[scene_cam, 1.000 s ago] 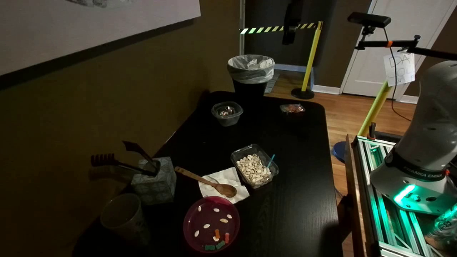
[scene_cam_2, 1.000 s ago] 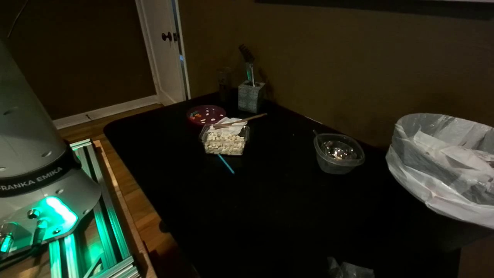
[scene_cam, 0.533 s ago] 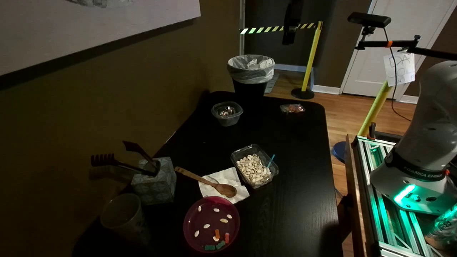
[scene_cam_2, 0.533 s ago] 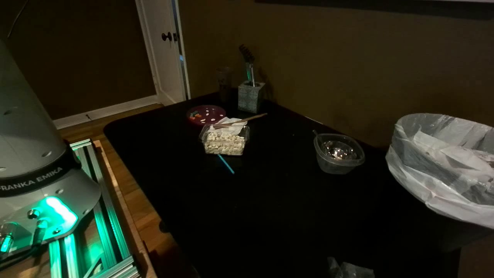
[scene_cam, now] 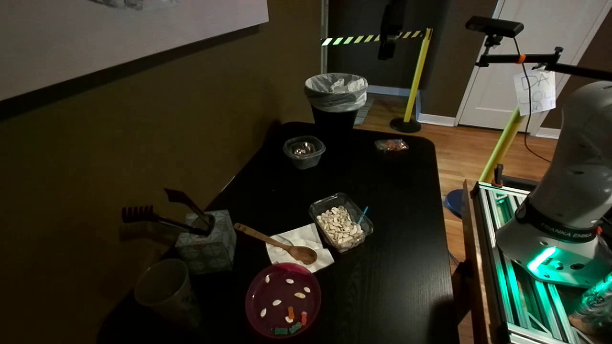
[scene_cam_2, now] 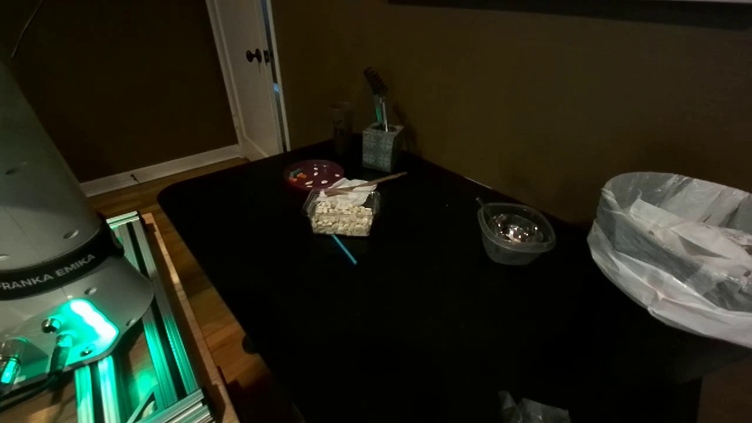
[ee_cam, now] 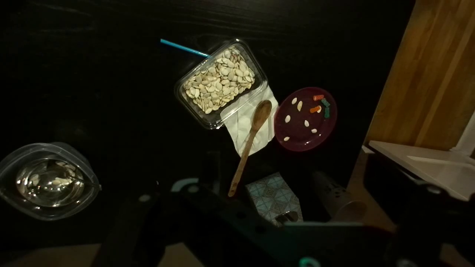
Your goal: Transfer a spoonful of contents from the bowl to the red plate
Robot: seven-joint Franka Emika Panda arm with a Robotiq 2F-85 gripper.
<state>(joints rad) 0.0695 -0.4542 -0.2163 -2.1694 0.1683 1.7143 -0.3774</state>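
Wrist view: wooden spoon (ee_cam: 253, 133) slants, scoop (ee_cam: 262, 112) toward upper right; fingers (ee_cam: 387, 178) spread, empty.

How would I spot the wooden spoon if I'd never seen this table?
On the black table, find the clear container of pale seeds. Between it and the red plate lies a white napkin. The wooden spoon rests across that napkin, handle extending past its edge; it is brown and lying down, unlike the dark utensils propped in the patterned box.
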